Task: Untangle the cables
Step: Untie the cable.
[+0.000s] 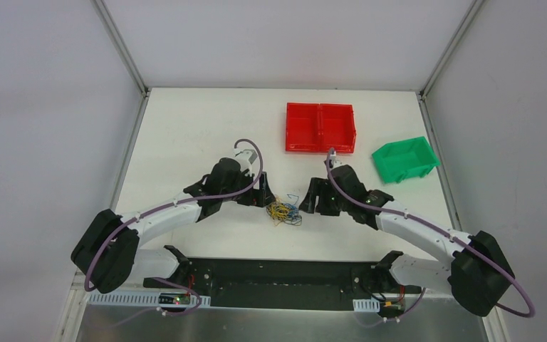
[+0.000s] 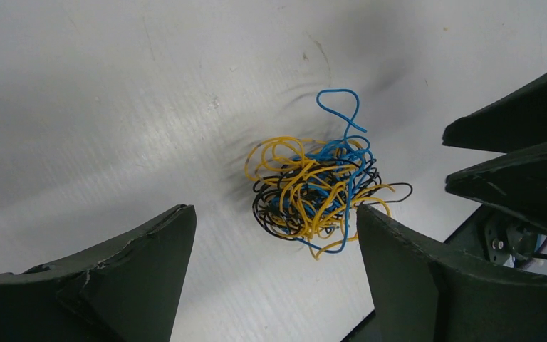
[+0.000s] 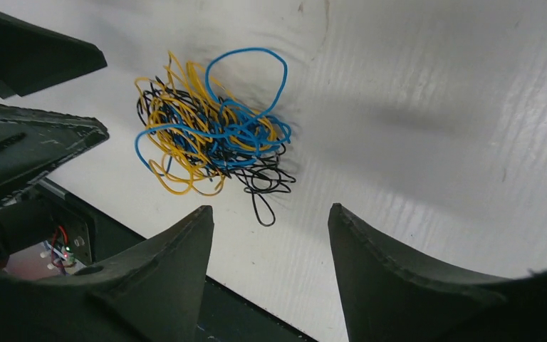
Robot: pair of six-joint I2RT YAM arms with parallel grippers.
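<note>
The cables (image 1: 285, 211) are one small knotted clump of yellow, blue and black strands lying on the white table between my two grippers. My left gripper (image 1: 262, 198) stands just left of the clump, and my right gripper (image 1: 309, 199) just right of it. In the left wrist view the cables (image 2: 317, 189) lie ahead of my open left gripper (image 2: 273, 210), close to its right finger, with the right gripper's fingers (image 2: 513, 121) beyond. In the right wrist view the cables (image 3: 210, 139) sit ahead and left of my open right gripper (image 3: 271, 208). Neither gripper holds anything.
A red two-compartment bin (image 1: 320, 128) stands at the back of the table, and a green bin (image 1: 404, 159) sits to its right. The table's near edge and the black base plate (image 1: 278, 274) lie on my side of the clump. White walls enclose the table.
</note>
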